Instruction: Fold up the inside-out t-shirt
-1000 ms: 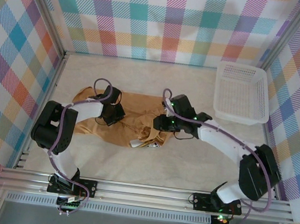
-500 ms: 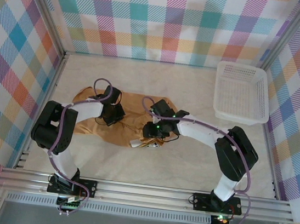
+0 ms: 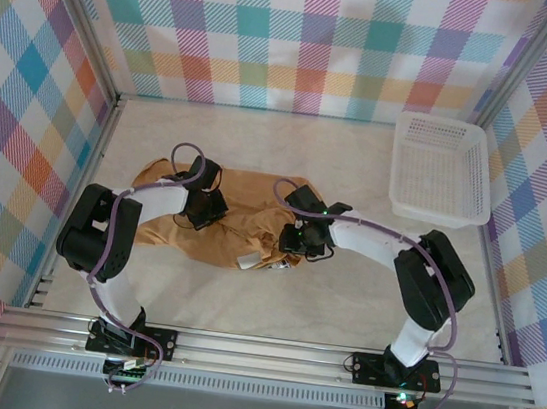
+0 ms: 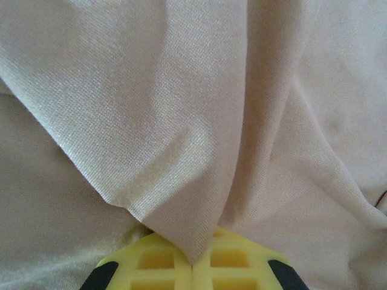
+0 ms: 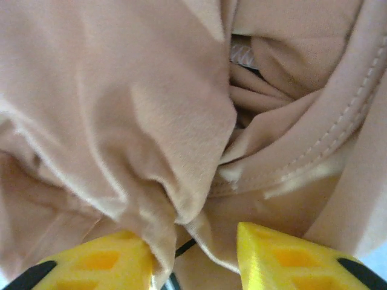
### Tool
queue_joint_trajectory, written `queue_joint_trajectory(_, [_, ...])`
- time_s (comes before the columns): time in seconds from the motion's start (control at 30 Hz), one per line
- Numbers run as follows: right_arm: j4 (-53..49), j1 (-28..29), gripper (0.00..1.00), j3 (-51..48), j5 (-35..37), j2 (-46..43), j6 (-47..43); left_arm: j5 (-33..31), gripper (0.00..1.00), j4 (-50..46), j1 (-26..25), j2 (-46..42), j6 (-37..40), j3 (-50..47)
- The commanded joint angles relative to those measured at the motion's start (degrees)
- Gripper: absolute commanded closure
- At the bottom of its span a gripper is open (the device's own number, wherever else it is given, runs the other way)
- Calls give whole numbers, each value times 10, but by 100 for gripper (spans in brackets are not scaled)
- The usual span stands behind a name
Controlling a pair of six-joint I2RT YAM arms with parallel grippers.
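The inside-out t-shirt (image 3: 247,211) lies crumpled on the table (image 3: 341,304) between my arms; my left gripper (image 4: 193,257) is clenched on a fold at its left side; my right gripper (image 5: 193,241) stands parted over its right edge, cloth bunched loosely between the fingers.

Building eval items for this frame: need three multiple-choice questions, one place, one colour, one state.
1. Where does the basket sit on the table? A) far right corner B) near left corner C) near edge, middle
2. What colour is the t-shirt? A) blue B) tan C) white
3. How do the left jaws stand? A) wide open over bare table B) shut on the basket C) shut on the t-shirt
Key: 1A, it stands by the far right walls; 2B, the cloth is tan; 3C, the left wrist view shows cloth pinched between closed yellow fingers.
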Motion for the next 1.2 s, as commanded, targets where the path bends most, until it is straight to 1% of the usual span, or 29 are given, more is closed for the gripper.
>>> queue_joint_trajectory(0.0, [-17, 12, 62, 13, 6, -55, 23, -7, 100, -19, -5, 4, 6, 11])
queue_joint_trajectory(0.1, [-3, 14, 60, 15, -34, -58, 26, -7, 100, -19, -5, 5, 6, 13])
queue_joint_trajectory(0.23, [21, 23, 58, 16, -89, -29, 44, -6, 100, -22, -5, 4, 6, 15])
queue_joint_trajectory(0.4, [32, 32, 57, 19, -107, 4, 67, -9, 100, -26, -5, -2, 7, 16])
queue_joint_trajectory(0.57, [42, 42, 57, 39, -118, 27, 70, -9, 100, -28, -5, -4, 9, 18])
queue_joint_trajectory(0.7, [44, 49, 59, 58, -118, 48, 70, -10, 100, -28, -5, -5, 8, 15])
queue_joint_trajectory(0.83, [46, 51, 64, 73, -123, 58, 74, -12, 100, -27, -5, -6, 8, 11])
queue_joint_trajectory(0.87, [45, 51, 69, 75, -124, 59, 74, -12, 100, -27, -5, -6, 8, 10])
queue_joint_trajectory(0.9, [43, 51, 76, 78, -125, 57, 74, -14, 100, -27, -5, -5, 8, 10])
queue_joint_trajectory(0.97, [33, 51, 97, 86, -123, 46, 72, -14, 100, -26, -5, 1, 8, 14])
queue_joint_trajectory(1.0, [27, 51, 100, 89, -122, 38, 70, -14, 100, -26, -4, 5, 8, 17])
queue_joint_trajectory(1.1, [10, 59, 100, 101, -111, -7, 57, -20, 100, -32, 0, 21, 9, 37])
queue_joint_trajectory(1.17, [-6, 72, 100, 115, -101, -40, 40, -34, 100, -39, 1, 29, 8, 52])
